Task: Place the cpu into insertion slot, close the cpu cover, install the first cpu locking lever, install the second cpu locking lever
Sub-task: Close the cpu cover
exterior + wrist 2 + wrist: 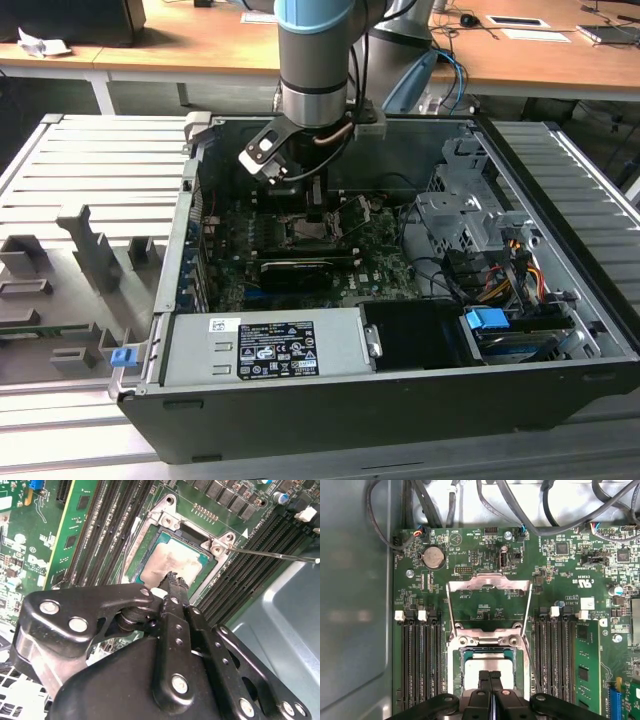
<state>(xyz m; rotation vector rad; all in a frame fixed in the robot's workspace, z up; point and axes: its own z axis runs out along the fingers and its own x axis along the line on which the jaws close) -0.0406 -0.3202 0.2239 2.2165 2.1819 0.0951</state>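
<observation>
Here end effector (173, 576) overhangs cpu (171, 561) edge.

The arm (316, 60) is formed of a silver-grey cylinder topped by a pale blue band and ringed in black below, a brownish cable (333, 138) is looped at its wrist, and the gripper (172, 579) is built of matte black linkage plates — each studded with bright round screws.

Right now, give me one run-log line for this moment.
tool: shut, tip at cpu top | cpu: lying in insertion slot | cpu cover: open, not yet closed
</observation>
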